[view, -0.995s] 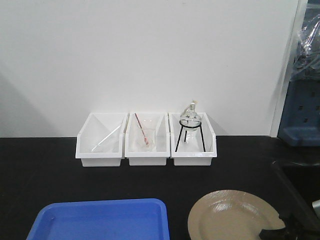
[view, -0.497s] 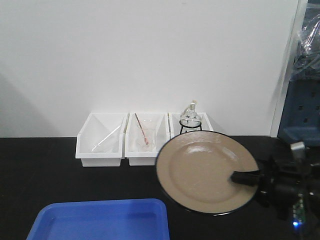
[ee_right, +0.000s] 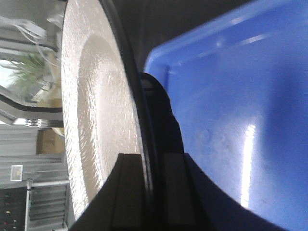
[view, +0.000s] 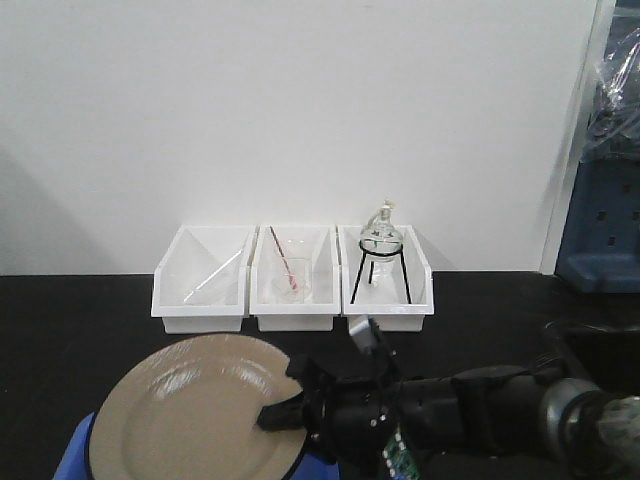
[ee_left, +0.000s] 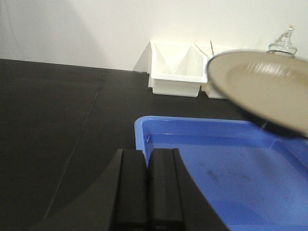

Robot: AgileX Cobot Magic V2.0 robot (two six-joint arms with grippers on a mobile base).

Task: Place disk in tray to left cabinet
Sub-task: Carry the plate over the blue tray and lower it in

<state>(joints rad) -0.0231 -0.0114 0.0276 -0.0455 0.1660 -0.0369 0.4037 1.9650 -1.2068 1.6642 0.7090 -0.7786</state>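
The step in hand is lowering the disk into the tray; carrying the load to the left cabinet, which no view shows, is not yet begun. The blue tray [ee_left: 216,173] lies flat. The tan disk [view: 190,420] hangs tilted above it and covers most of it in the front view, and the left wrist view shows a gap under the disk. The right gripper [ee_right: 150,188] has its jaws clamped on the disk's black rim, on the tray's right side. The left gripper [ee_left: 147,192] waits at the tray's near left corner, jaws together on nothing. Next, I judge, the disk must be levelled, set down inside the tray's rim and released.

A plain white wall [view: 300,100] rises behind the tray. The matte black desk [view: 80,330] carries the tray. Three white bins [view: 293,290] stand behind the tray, and the one on the right holds a round flask [view: 380,238] on a tripod.
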